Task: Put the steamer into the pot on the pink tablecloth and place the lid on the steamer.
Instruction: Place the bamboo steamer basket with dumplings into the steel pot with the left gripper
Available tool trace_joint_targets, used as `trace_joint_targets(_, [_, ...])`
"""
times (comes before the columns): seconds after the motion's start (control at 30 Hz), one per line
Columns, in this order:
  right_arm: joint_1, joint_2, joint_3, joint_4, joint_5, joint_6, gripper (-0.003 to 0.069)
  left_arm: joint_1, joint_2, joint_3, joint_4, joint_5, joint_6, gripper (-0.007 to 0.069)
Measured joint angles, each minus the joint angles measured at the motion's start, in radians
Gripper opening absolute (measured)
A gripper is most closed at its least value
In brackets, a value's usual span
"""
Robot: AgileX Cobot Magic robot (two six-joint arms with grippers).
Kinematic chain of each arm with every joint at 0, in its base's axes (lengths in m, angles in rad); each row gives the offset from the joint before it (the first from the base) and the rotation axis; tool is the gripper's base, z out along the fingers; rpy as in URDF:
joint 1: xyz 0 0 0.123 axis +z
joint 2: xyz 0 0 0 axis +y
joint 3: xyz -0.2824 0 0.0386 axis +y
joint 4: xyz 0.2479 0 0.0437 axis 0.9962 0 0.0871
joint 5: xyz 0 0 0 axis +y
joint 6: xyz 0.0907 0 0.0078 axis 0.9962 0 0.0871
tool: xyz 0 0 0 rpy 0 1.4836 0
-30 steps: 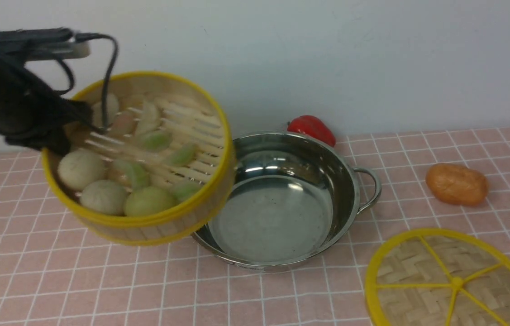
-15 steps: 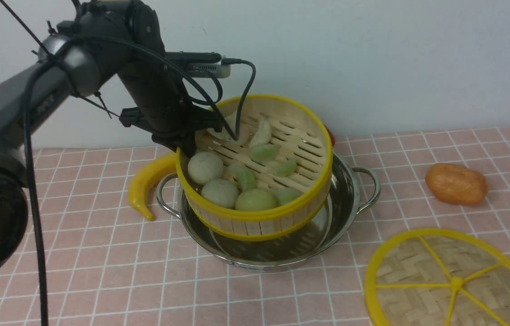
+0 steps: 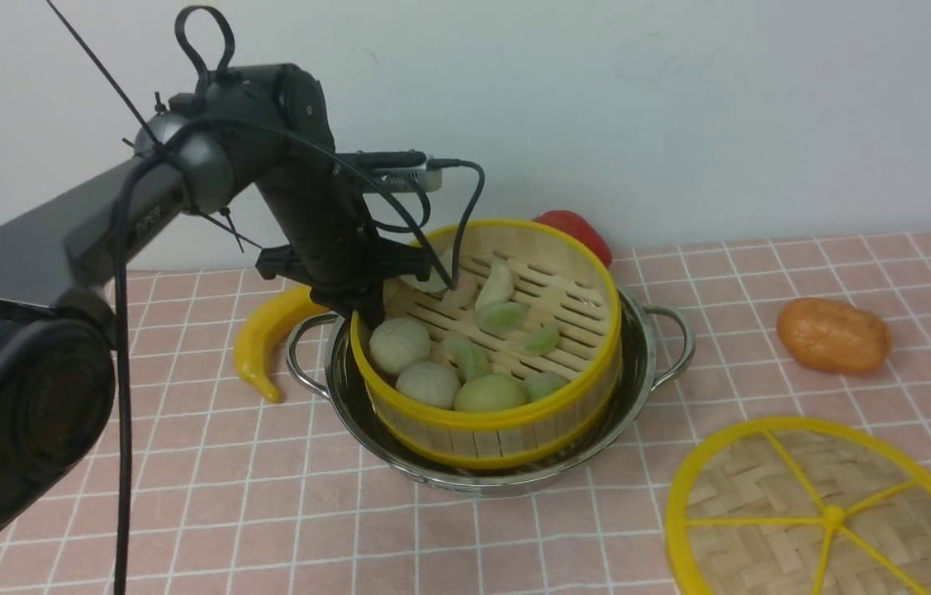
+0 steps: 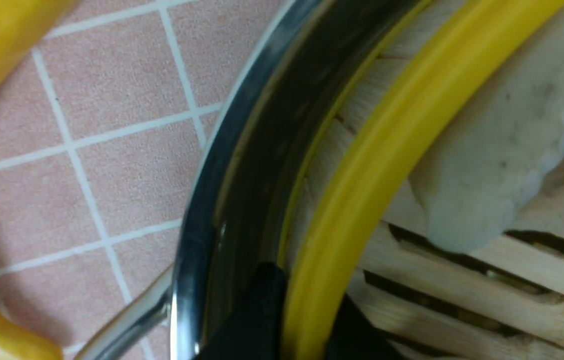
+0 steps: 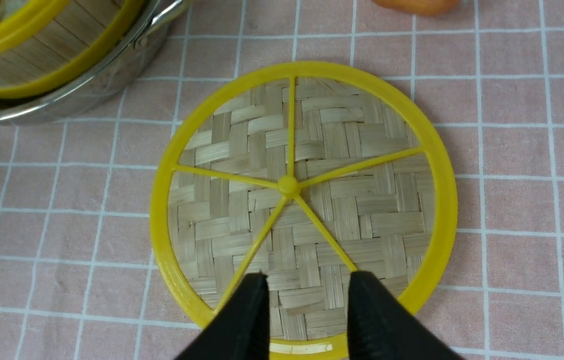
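I see the steamer (image 3: 506, 430) being lowered into the pot (image 3: 637, 364), which stands on the pink tablecloth (image 3: 184, 496). Round buns (image 3: 399, 345) and greenish dumplings (image 3: 502, 316) lie on its slatted floor. My left pincer (image 4: 307, 320) is clamped on the steamer's yellow rim. My right pincer (image 5: 307, 300) hangs over the lid (image 5: 322, 150), fingers apart; the lid lies flat on the cloth beside the pot.
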State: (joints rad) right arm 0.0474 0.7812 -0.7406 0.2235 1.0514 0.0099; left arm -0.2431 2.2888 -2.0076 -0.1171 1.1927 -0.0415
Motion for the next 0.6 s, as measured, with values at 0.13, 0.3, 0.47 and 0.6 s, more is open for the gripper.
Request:
trace_joint_targets(0.13, [0.000,0.000,0.000,0.001,0.000,0.000,0.0240,-0.005,0.007,0.000,0.006,-0.006,0.000,0.0029])
trace_joint_targets(0.3, [0.000,0.000,0.000,0.001,0.001,0.000,0.0240,-0.023,0.024,-0.001,0.028,-0.013,-0.001,0.0029])
trace_joint_targets(0.47, [0.000,0.000,0.000,0.001,0.016,0.000,0.0240,-0.035,0.041,-0.001,0.052,-0.015,-0.001,0.0029])
trace_joint_targets(0.6, [0.000,0.000,0.000,0.001,0.020,0.000,0.0240,-0.035,0.041,-0.001,0.060,-0.018,-0.001,0.0029])
